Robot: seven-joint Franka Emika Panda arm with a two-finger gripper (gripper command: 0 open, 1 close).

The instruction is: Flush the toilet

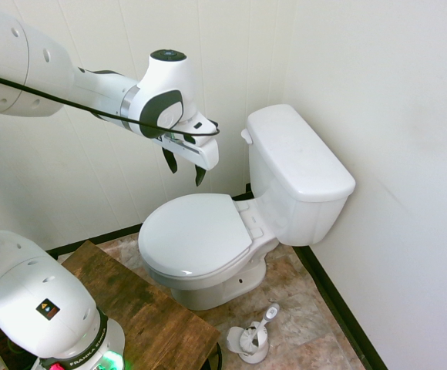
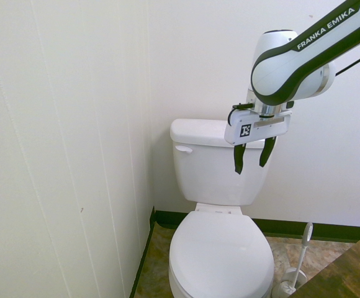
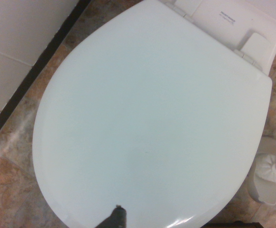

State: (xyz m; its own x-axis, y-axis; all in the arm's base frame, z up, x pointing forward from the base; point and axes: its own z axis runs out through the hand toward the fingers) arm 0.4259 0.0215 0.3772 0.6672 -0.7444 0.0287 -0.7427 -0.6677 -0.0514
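Observation:
The white toilet (image 1: pixel 208 239) stands in the corner with its oval lid (image 3: pixel 147 118) down and its boxy tank (image 2: pixel 217 167) against the back wall. A small white flush lever (image 2: pixel 184 149) sits on the tank's front, at the side nearest the panelled wall; it also shows as a knob, the lever (image 1: pixel 246 136). My gripper (image 1: pixel 185 167) hangs open in the air above the closed lid, fingers pointing down, holding nothing. In the second exterior view the gripper (image 2: pixel 252 158) is level with the tank front, off to the side away from the lever.
A white toilet brush in its holder (image 1: pixel 251 337) stands on the tiled floor beside the bowl, also seen as the brush (image 2: pixel 295 273). A brown wooden surface (image 1: pixel 142 304) lies near the arm's base. Walls close in on two sides.

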